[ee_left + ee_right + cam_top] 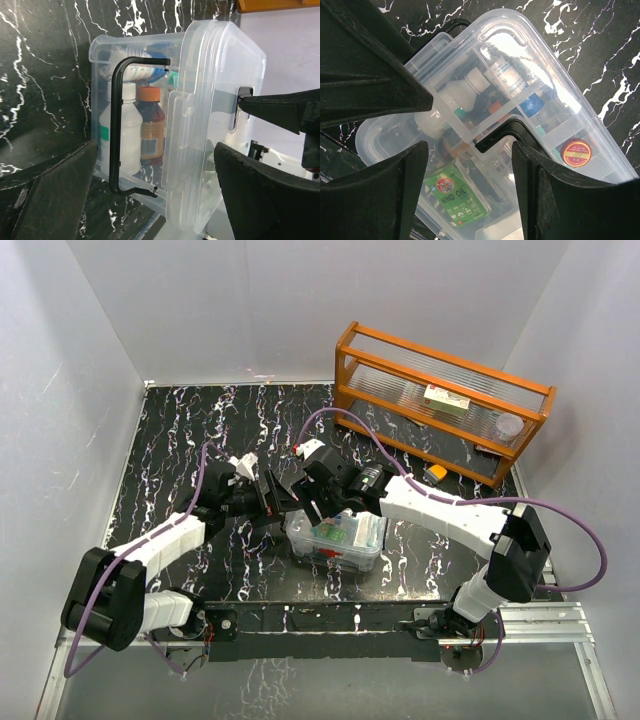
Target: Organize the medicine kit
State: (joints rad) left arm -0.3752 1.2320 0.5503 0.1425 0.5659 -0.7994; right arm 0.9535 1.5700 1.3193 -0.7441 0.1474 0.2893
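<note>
The medicine kit point(345, 545) is a clear box with its clear lid on, standing at the table's near middle. Bottles, a green Wind Oil box point(452, 195) and a red round tin point(576, 152) show through it. My left gripper point(155, 200) is open at the kit's left end, and the lid's edge point(200, 165) stands between its fingers point(55, 195) without touching them. A thin dark wire handle point(116, 125) runs along the box side. My right gripper point(470, 195) hangs open over the lid, its fingers point(560, 200) either side of the dark lid handle point(520, 132).
An orange wooden rack point(440, 400) stands at the back right, holding a small box point(447, 400) and a round container point(510, 425). A small yellow object point(437, 475) lies before it. Grey walls close three sides. Both arms crowd together over the kit.
</note>
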